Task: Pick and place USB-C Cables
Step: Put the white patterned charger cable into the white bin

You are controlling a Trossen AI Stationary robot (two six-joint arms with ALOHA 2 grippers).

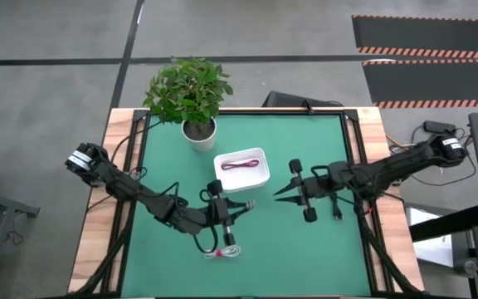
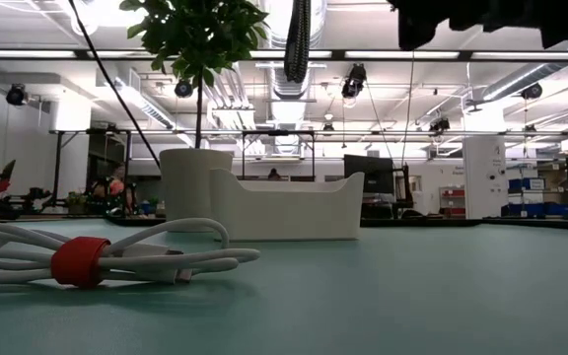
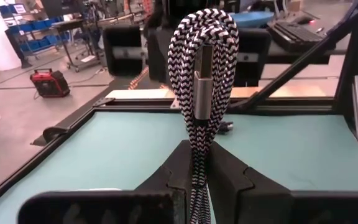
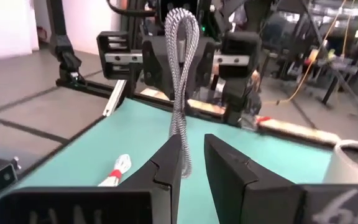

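Observation:
The silver-grey braided cable [image 3: 202, 56] is in my left gripper [image 3: 197, 155], which is shut on it above the green mat near the table's middle [image 1: 247, 204]. My right gripper [image 4: 193, 146] is slightly open and faces it from the right [image 1: 277, 196], a short gap away, touching nothing. The dark red cable [image 1: 239, 164] lies in the white tray [image 1: 260, 176]. The white cable with a red tie [image 1: 226, 251] lies flat on the mat near the front edge, also seen in the low view [image 2: 77, 261]. My left gripper pinches the doubled silver-grey cable between its two fingers, on the strands below the loop [image 3: 199, 146]. The folded loop and a silver plug [image 3: 202, 93] stick out past the fingertips. The bundle is lifted clear of the mat [image 2: 299, 39].
A potted plant [image 1: 191, 95] stands at the mat's far edge, just behind the tray. Black frame rails [image 1: 136, 158] border the mat. Black robot wires [image 1: 202, 245] trail by the left arm. Open green mat [image 1: 305, 257] lies toward the near right.

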